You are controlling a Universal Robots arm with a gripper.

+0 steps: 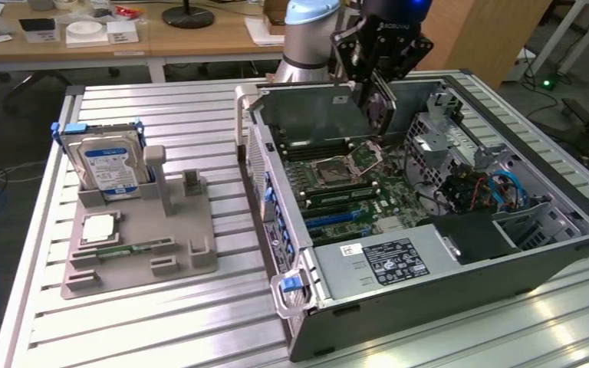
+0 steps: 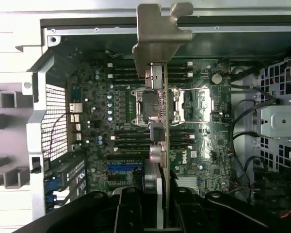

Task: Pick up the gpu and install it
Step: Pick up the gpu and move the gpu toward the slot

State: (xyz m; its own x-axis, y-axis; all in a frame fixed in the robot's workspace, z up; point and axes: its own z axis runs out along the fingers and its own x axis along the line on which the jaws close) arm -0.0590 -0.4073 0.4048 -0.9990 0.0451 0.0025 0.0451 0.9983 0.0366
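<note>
The gpu (image 2: 160, 48) is clamped edge-on in the gripper (image 2: 157, 201) above the open computer case (image 1: 459, 261); seating it on the motherboard (image 2: 111, 111) is left undone.

The gpu (image 1: 380, 113), a thin dark card, hangs upright, edge-on, upper middle of the exterior view. Its silvery bracket (image 2: 161, 39) caps one end

Arm pointing down — hand (image 1: 379, 75) clamped on the gpu (image 1: 380, 111)

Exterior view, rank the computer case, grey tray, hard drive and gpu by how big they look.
1. computer case
2. grey tray
3. hard drive
4. gpu, seen at an angle, farther back; last two unsure.
</note>
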